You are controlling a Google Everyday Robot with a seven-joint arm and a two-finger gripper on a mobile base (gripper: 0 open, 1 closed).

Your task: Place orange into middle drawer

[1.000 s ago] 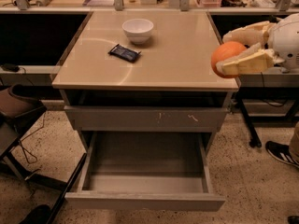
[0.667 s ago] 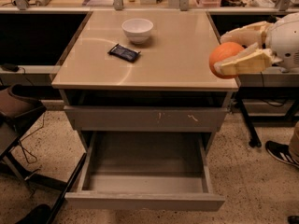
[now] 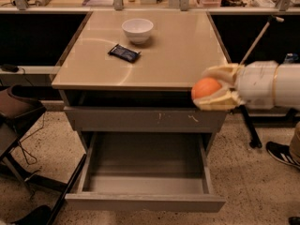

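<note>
Off the right front corner of the cabinet [image 3: 178,60], my gripper [image 3: 212,89] is pinching the orange [image 3: 205,87] mid-carry. Next up, I reckon: swing left and lower it over the open middle drawer [image 3: 145,165].

Warm light falls from above. We note a curved glare streak on the tabletop [image 3: 178,46] and a washed-out far edge. The gripper [image 3: 212,90], closed around the orange [image 3: 204,87] at the table's front right corner, is brightly lit. The open drawer [image 3: 145,163] lies dim, and deep shadow fills the recess under the top.
</note>
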